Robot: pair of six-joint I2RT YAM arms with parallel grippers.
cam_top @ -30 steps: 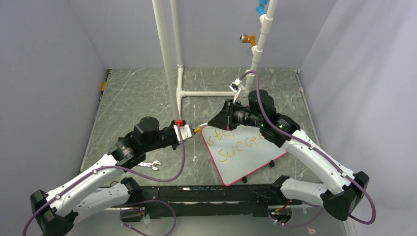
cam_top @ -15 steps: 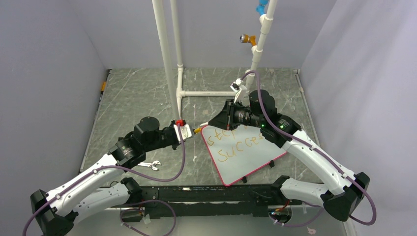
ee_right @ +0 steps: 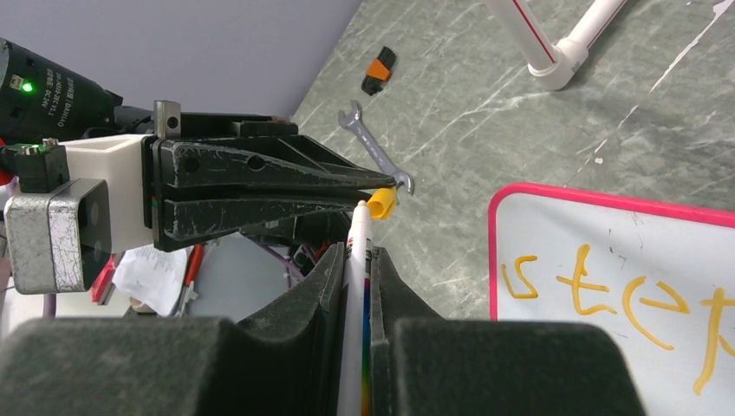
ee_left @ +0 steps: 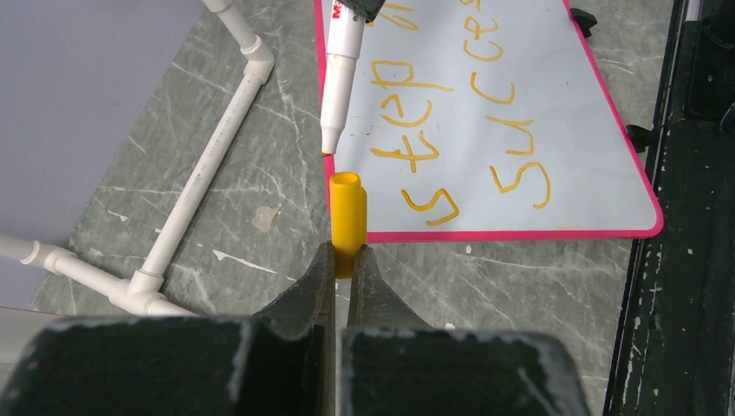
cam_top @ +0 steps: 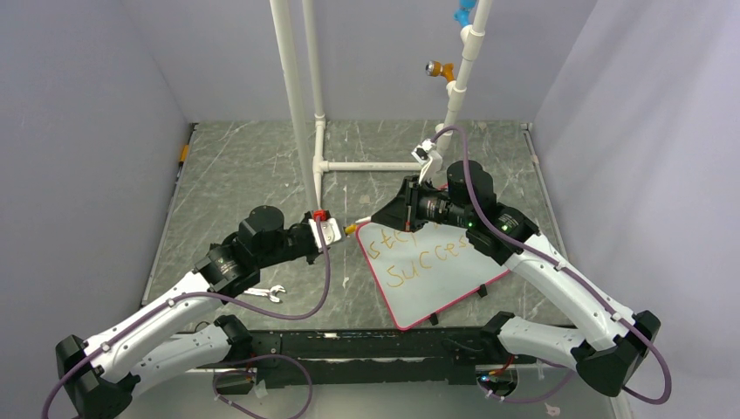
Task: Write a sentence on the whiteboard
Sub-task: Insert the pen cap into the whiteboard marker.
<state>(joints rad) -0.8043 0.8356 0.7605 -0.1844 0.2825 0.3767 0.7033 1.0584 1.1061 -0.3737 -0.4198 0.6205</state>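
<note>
Grey table (cam_top: 244, 166): left hand (ee_left: 347, 260) clamps yellow cap (ee_left: 347, 208), right hand (ee_right: 357, 256) clamps marker (ee_right: 359, 227).

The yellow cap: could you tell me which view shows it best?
Left wrist: the yellow cap is large and clear, pinched in the jaws. Right wrist shows only a small part; top external, a speck.

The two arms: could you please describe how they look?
White shells, black joints on the left arm and right arm; a thin purple cable runs along each. The left end effector and right end effector have black tapered fingers.
</note>
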